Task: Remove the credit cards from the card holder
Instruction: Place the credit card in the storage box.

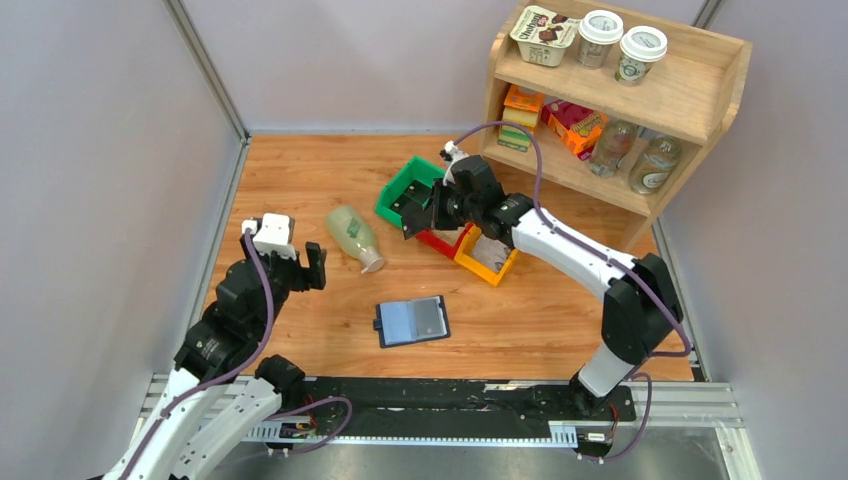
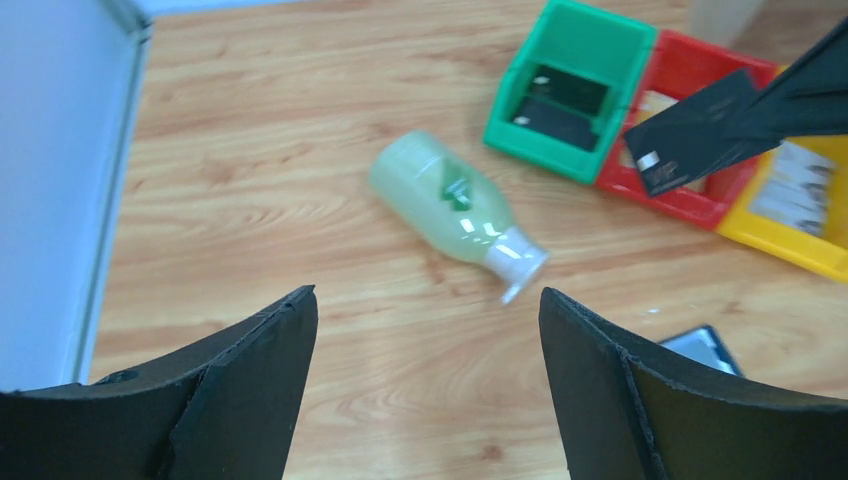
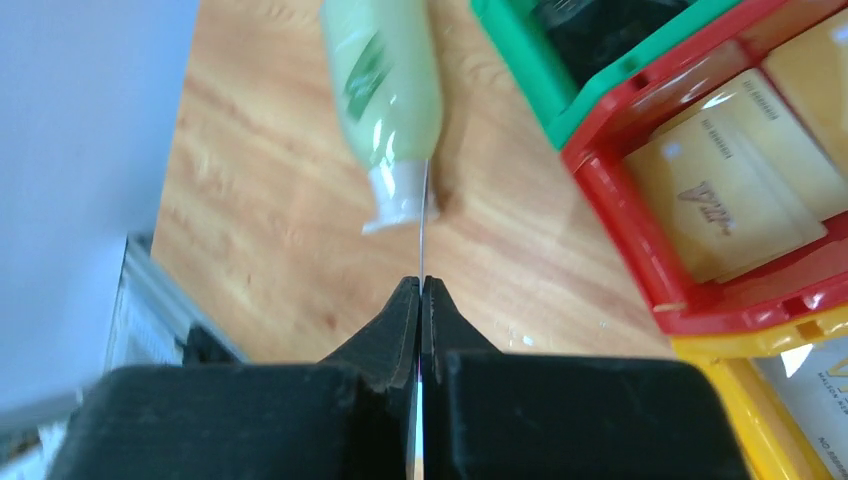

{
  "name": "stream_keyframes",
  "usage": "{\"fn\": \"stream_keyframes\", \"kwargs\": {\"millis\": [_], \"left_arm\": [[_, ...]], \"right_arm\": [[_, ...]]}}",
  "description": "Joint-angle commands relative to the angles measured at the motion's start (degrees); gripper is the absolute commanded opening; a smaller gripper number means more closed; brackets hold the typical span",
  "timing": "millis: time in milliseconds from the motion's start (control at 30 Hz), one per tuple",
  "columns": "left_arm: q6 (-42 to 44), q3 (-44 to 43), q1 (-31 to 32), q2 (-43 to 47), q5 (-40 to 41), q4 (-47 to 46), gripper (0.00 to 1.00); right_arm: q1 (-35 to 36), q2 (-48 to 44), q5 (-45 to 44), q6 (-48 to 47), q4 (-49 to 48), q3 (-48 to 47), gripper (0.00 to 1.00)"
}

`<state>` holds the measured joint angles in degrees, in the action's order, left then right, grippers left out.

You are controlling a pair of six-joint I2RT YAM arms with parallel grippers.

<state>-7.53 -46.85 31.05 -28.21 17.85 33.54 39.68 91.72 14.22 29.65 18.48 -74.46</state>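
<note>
right hand pinching a dark credit card edge-on, holding it raised near red bin | left hand gaping wide, gripping nothing, hovering over worktop | card holder lying open on worktop, just near of the fallen green bottle

The tabletop is grained wood, the green bin and bottle smooth plastic.
</note>
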Motion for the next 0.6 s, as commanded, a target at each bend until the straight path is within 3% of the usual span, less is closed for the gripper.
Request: {"fn": "stream_keyframes", "kwargs": {"millis": [0,267,567], "left_arm": [[-6.0,5.09,-0.2,3.59,14.32,-2.25,0.88],[-5.75,7.12,-0.2,4.83,14.06,-3.92,0.88],[-4.25,7.39,-0.2,4.74,13.71,-3.83,0.88]], "right_arm": [[0.22,5.29,-18.05,12.7,-3.02,-7.88,0.0],[-0.74,20.84,-32.23,23.78,6.65,-24.4,0.03],[-1.89,35.18,-30.22,29.67,7.54,-38.82,0.07]]}}
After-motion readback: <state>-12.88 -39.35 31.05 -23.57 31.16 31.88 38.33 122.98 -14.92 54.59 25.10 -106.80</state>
